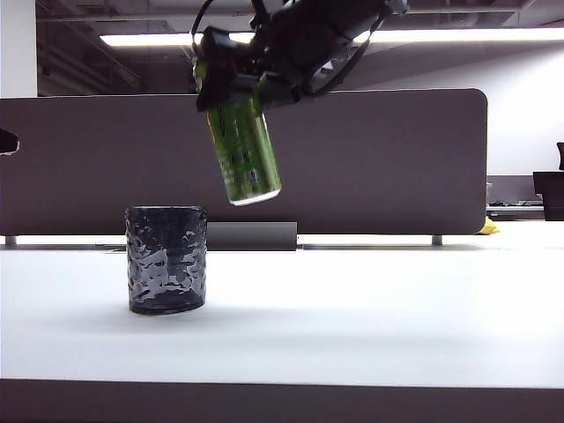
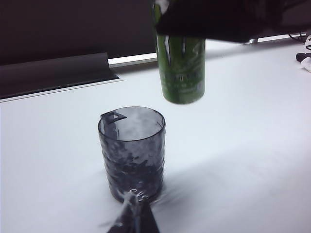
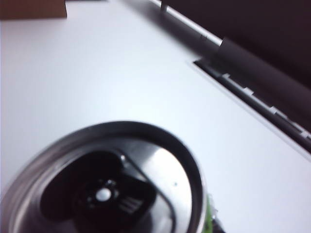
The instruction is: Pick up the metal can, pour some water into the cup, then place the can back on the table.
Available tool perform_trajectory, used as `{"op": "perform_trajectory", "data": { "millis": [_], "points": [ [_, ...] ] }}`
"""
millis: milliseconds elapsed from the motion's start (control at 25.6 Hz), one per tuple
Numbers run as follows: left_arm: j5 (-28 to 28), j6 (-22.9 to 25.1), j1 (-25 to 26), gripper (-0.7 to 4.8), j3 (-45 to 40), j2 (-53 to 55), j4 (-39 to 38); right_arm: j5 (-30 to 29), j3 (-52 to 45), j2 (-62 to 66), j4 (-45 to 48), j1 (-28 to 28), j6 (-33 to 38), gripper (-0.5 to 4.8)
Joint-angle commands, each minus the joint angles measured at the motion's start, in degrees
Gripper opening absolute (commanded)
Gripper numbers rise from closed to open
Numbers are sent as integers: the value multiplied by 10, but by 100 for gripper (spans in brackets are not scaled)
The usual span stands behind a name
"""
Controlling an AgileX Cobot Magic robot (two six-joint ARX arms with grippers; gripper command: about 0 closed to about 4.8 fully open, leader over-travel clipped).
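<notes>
My right gripper (image 1: pixel 222 86) is shut on the upper part of the metal can (image 1: pixel 245 150), a slim green can held in the air, slightly tilted with its top leaning left. Its base hangs above and to the right of the cup (image 1: pixel 166 260), a dark dimpled tumbler standing upright on the white table (image 1: pixel 370 326). In the left wrist view the can (image 2: pixel 182 73) hovers beyond the cup (image 2: pixel 131 150), apart from it. The can's silver top (image 3: pixel 160 165) fills the lower left of the right wrist view. My left gripper (image 2: pixel 136 216) is held raised just in front of the cup, fingers together. Water is out of view.
A dark grey partition panel (image 1: pixel 379 159) runs along the back of the table, with a grey cable cover (image 1: pixel 251 236) at its foot behind the cup. A brown box corner (image 3: pixel 34 8) shows far off. A black object (image 1: pixel 551 194) stands at the far right.
</notes>
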Motion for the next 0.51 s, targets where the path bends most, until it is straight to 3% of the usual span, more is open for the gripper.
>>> {"op": "perform_trajectory", "data": {
  "millis": [39,507],
  "points": [
    [0,0,1,-5,1,0,8,-3,7,-1,15,5,-10,291],
    [0,0,1,-5,1,0,8,-2,7,6,-6,9,-46,291]
  ]
}}
